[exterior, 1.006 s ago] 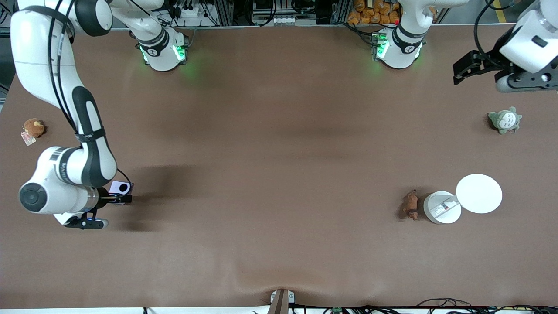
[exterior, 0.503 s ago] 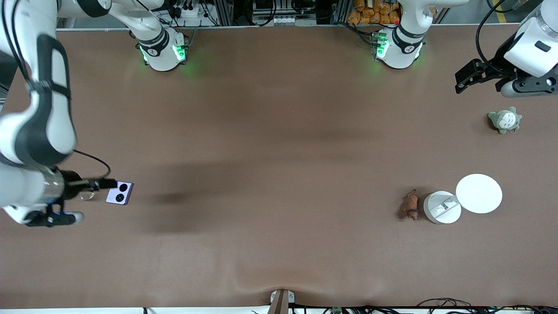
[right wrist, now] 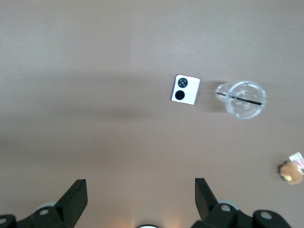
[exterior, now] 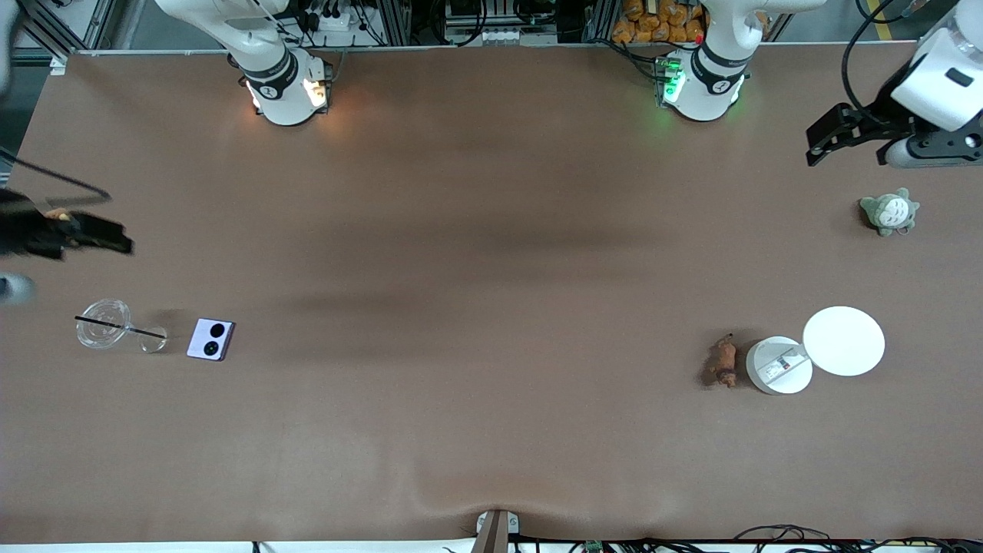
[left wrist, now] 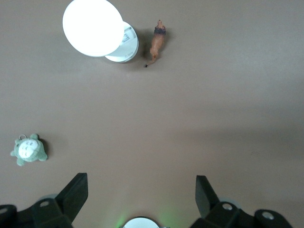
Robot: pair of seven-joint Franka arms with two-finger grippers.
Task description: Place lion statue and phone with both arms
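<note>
The lilac phone [exterior: 210, 339] lies flat on the table toward the right arm's end, camera rings up; it also shows in the right wrist view [right wrist: 185, 89]. The lion statue [exterior: 723, 362] lies toward the left arm's end, beside a white round container [exterior: 779, 365]; it also shows in the left wrist view [left wrist: 157, 42]. My right gripper [exterior: 104, 236] is open and empty, up in the air over the table's edge at the right arm's end, well away from the phone. My left gripper [exterior: 814, 150] is open and empty, high over the table near the grey plush toy [exterior: 888, 211].
A clear cup with a black straw [exterior: 104, 332] lies beside the phone. A white round lid [exterior: 843, 340] leans on the container. A brown plush toy with a tag [right wrist: 290, 172] lies near the table's edge, under my right gripper.
My right gripper has left the phone on the table, risen and swung away toward the table's edge, which uncovers the clear cup. My left gripper has drifted slightly toward the grey plush toy.
</note>
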